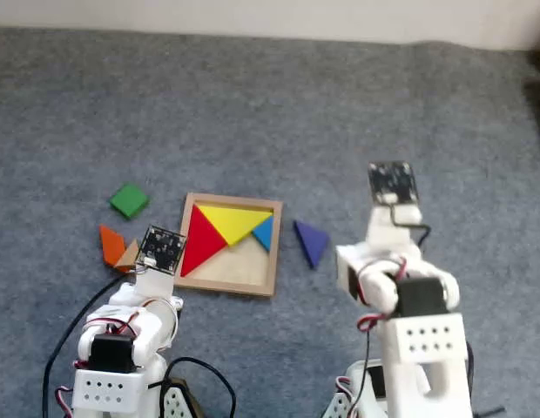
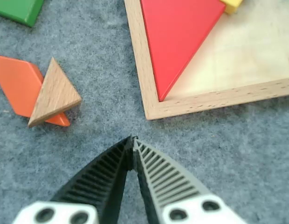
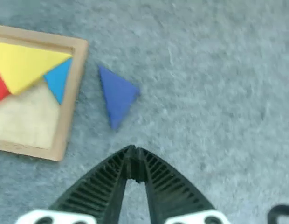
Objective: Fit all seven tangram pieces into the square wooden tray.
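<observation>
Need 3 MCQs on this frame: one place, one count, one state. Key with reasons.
1. The dark blue triangle lies:
A in the tray
B on the carpet beside the tray
C stacked on another piece

2. Pieces in the tray:
A 2
B 3
C 5

3. The left jaws are:
A shut, empty
B open
C shut on a piece

Key:
1 B: it rests on carpet, apart from the rim.
2 B: red, yellow and light blue triangles.
3 A: the tips meet with nothing between.
</observation>
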`<state>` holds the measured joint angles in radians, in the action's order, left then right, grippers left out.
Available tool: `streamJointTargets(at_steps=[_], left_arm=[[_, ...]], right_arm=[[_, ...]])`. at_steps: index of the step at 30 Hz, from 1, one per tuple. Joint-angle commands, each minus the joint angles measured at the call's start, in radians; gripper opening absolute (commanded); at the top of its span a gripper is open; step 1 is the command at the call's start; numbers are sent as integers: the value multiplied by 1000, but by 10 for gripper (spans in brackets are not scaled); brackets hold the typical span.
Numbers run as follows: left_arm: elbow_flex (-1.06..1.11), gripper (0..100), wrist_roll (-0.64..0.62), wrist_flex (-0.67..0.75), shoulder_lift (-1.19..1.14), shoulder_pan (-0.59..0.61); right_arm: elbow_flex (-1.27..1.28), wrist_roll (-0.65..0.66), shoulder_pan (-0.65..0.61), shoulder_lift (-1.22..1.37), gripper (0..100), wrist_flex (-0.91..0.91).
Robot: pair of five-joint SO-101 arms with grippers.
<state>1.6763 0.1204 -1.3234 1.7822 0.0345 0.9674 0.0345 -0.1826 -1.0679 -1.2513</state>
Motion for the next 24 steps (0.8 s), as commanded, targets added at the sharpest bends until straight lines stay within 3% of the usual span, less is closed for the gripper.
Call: streamJointTargets(at_steps=[1, 24], left_arm=[[21, 6, -8, -3, 42, 15], [21, 7, -11, -3, 42, 10]], right_arm=[[77, 11, 51, -105, 9, 2], [707, 9, 154, -777, 9, -7]])
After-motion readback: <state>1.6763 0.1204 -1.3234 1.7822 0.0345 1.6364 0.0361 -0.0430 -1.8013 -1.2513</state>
